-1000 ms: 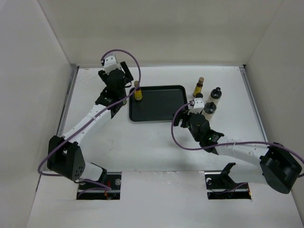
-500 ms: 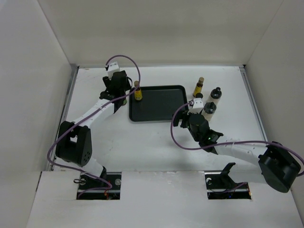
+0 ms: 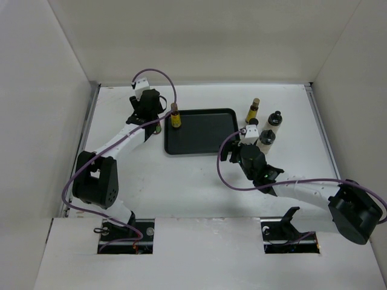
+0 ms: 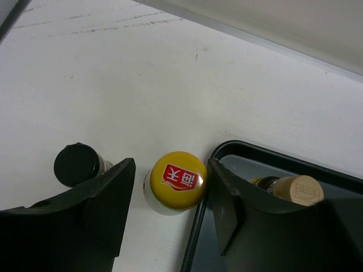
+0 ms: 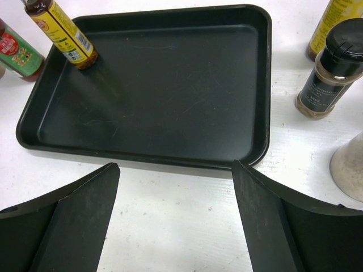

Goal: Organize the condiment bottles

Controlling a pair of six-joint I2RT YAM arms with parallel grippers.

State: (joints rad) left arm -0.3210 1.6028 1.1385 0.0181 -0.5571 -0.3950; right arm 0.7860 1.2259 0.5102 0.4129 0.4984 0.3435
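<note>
Holding the left tool (image 4: 170, 173) spread apart and straddling the yellow-capped bottle (image 4: 177, 178), with one finger at 9 o'clock of the cap and the other at 3 o'clock, both just beside it. Not being able to tell whether either finger is touching the bottle lower down. Looking straight down on that cap and its red mark. Passing a black-capped bottle (image 4: 76, 164) at 9 o'clock of the left finger, outside the grip, standing upright on the white desk (image 4: 170, 68). Meeting the black tray (image 4: 272, 154) at 3 o'clock of the yellow-capped bottle, its rounded corner just beside the right finger. Finding inside that corner a slim tan-capped bottle (image 4: 300, 190), partly hidden behind the finger.

Holding the right tool (image 5: 174, 167) wide apart as well, gripping nothing and hanging low over the desk at 6 o'clock of the tray, just beside its near rim. Looking across the tray's bare floor to the slim tan-capped bottle, standing alone in the 11 o'clock corner and wearing a yellow label. Catching the green body and red label of the yellow-capped bottle at 9 o'clock of it, outside the rim on the desk. Finding three more on the desk at 3 o'clock of the tray. Seeing there a dark spice bottle (image 5: 332, 73) with a black cap near the rim. Seeing a yellow bottle (image 5: 334, 25) at 12 o'clock of it, cut off by the frame. Seeing a pale jar (image 5: 351, 170) at 5 o'clock of it, cropped at the edge.
</note>
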